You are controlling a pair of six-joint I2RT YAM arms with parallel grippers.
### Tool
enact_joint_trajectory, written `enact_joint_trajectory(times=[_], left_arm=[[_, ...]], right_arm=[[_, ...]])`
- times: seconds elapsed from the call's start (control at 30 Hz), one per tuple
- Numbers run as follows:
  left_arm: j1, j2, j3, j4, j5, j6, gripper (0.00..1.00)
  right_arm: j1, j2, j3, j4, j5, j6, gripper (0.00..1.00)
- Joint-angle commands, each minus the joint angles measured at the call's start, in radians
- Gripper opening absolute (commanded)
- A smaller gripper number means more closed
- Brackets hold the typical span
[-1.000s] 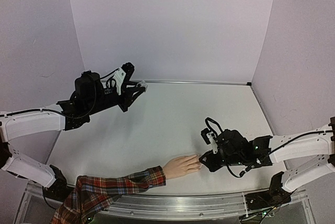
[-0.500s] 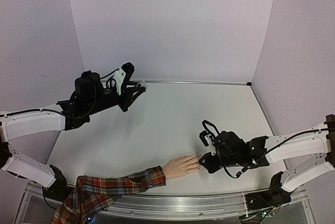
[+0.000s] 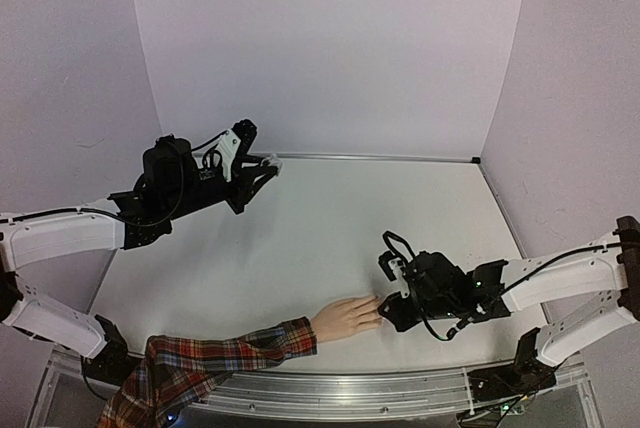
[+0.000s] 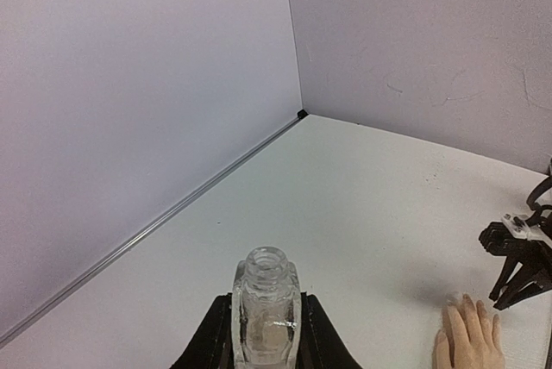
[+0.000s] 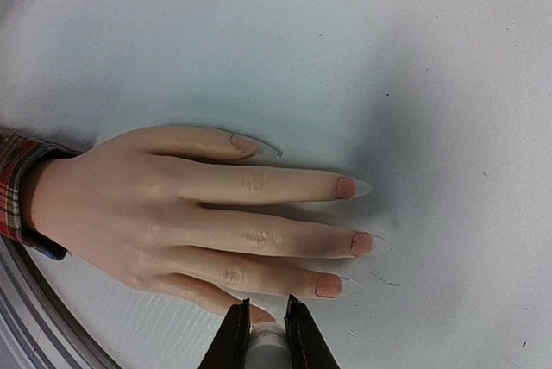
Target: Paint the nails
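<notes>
1. The white surface (image 3: 320,238) fills the middle of the overhead view, with pale walls behind it and at both sides.
2. The left arm (image 3: 70,233) reaches from the left edge to the upper left of the surface. The left jaws are closed on a clear glass bottle (image 4: 266,313), which stands upright with its mouth uncapped at the bottom centre of the left wrist view.
3. The right arm (image 3: 560,278) comes in from the right edge toward lower centre. The right jaws stand narrow, pinching a small white piece (image 5: 266,337) at the bottom edge of the right wrist view, just beside the lowest finger there.
4. A red plaid sleeve (image 3: 220,356) lies along the lower left edge.
5. The mannequin hand (image 3: 345,318) lies flat, palm down, at lower centre, with its fingers pointing right toward the right jaws.
6. The nails (image 5: 345,187) sit on the fingertips, centre right in the right wrist view. They are pinkish red with clear pointed tips.
</notes>
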Motion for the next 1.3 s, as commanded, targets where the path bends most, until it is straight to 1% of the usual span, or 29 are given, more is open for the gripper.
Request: enact_joint_trajectory(times=[0.0,0.5,0.7,0.83,1.07,1.13,1.27], left_arm=[[-0.002,-0.023,-0.005,0.058,0.016,0.015,0.00],[-0.003,-0.016,-0.005,0.056,0.023,0.016,0.00],[-0.002,-0.017,-0.003,0.055,0.025,0.016,0.00],[-0.002,-0.019,-0.004,0.051,0.025,0.018,0.00],[-0.004,-0.017,-0.002,0.050,0.028,0.016,0.00],[-0.004,-0.017,-0.001,0.050,0.028,0.015,0.00],[-0.003,-0.016,0.000,0.050,0.031,0.013,0.00]], right_arm=[[0.005,0.005,0.030,0.029,0.033,0.021,0.00],[0.005,0.002,0.019,0.023,0.074,0.041,0.00],[0.005,0.006,0.027,0.002,0.092,0.050,0.00],[0.005,-0.026,0.022,-0.028,0.101,0.052,0.00],[0.005,-0.140,0.001,-0.033,0.028,0.021,0.00],[0.005,-0.133,0.000,-0.032,0.006,0.015,0.00],[0.005,-0.050,0.034,-0.035,-0.021,0.013,0.00]])
